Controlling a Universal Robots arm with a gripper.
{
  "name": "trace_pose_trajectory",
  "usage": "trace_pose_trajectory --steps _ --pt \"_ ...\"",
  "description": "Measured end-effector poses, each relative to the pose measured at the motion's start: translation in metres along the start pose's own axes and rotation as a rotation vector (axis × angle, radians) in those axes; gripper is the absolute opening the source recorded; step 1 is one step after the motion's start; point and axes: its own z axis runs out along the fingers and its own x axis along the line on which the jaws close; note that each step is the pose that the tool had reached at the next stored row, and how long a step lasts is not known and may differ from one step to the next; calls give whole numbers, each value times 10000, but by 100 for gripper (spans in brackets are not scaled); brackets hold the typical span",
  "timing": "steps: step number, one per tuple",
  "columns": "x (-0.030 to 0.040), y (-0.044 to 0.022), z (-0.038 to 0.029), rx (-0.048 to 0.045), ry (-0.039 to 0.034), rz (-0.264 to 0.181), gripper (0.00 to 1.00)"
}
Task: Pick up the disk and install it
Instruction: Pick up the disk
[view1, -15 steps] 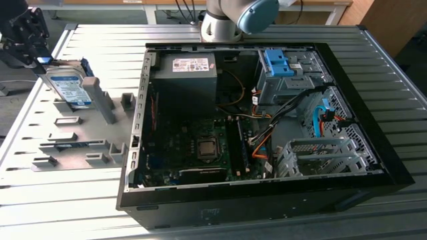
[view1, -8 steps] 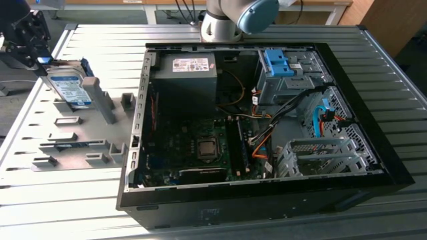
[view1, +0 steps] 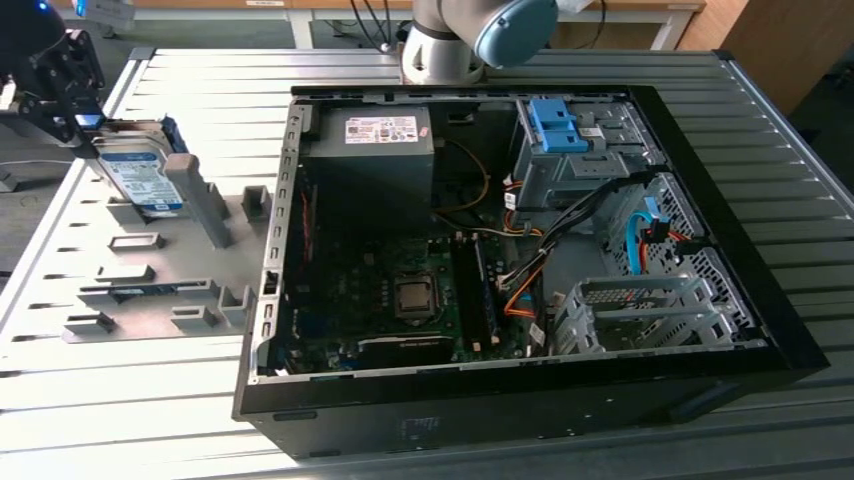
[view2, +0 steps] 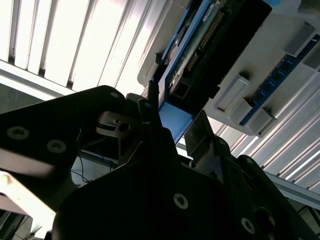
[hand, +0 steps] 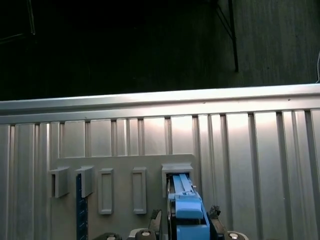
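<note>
The disk (view1: 140, 175), silver with a white-and-blue label and blue rails, stands on edge at the far end of the grey fixture plate (view1: 147, 290), on the exterior view's left. My black gripper (view1: 91, 125) sits at its upper end, part open around the disk. In the first wrist view the disk's blue rail (hand: 187, 215) lies between the two fingers, over a slot of the fixture. The second wrist view has the disk's circuit-board side (view2: 210, 45) and my gripper (view2: 175, 112) open around its end.
An open dark computer case (view1: 747, 300) lies at the middle and the exterior view's right of the ribbed metal table (view1: 120, 410). Inside are a power supply (view1: 380, 150), a blue-latched drive bay (view1: 561, 125), a grey drive cage (view1: 641, 310) and loose cables. The arm's base (view1: 447, 45) stands behind the case.
</note>
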Motion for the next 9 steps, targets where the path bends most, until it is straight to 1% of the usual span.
trace_pose_trajectory --steps 3,7,9 --pt "2 21 16 2 -8 -124 47" --pt "-1 21 18 0 -9 -152 47" --pt "-2 21 21 0 -5 -344 47"
